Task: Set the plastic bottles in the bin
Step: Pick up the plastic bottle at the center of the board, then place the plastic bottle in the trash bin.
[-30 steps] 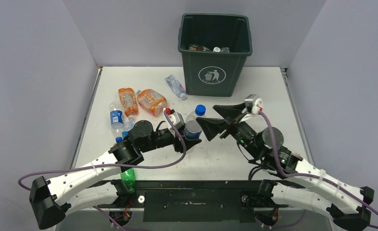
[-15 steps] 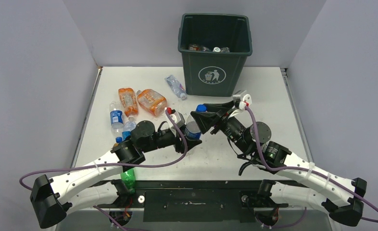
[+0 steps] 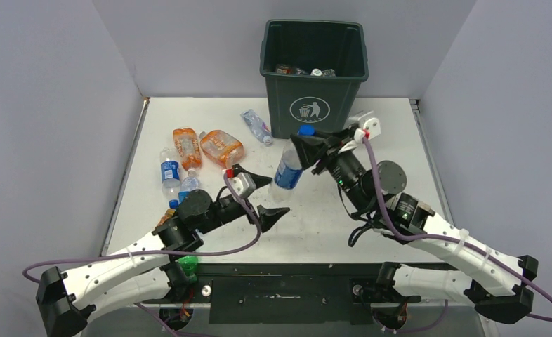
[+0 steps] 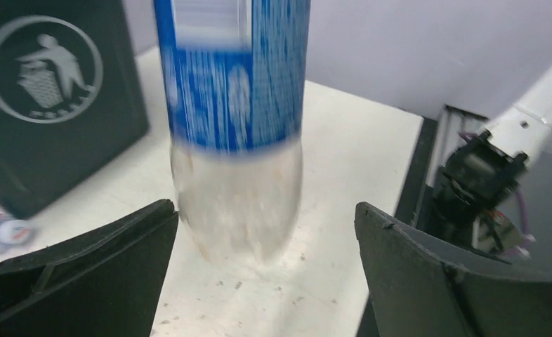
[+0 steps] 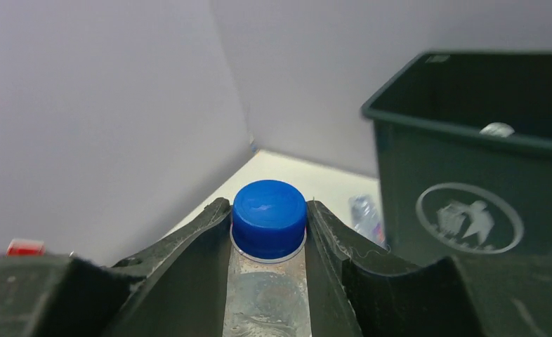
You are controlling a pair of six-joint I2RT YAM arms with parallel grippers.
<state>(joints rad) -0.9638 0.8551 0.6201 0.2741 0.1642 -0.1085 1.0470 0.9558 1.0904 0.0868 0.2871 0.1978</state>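
- Right pincer [image 5: 268, 208] was clamped on the blue-capped bottle's [image 3: 285, 172] neck, and the bottle hung near-upright, cap up.
- Bin [image 3: 315, 105] stood just beyond it, with the right arm nearer.
- Left pincer [image 3: 280, 196] gaped apart, empty.

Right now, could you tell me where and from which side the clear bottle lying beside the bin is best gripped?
Probably across the middle of the clear bottle, straight down from above, fingers either side of its narrow width. It lies flat and slanted on the table, and the wall of the bin stands close beside it, so a sideways approach looks cramped.
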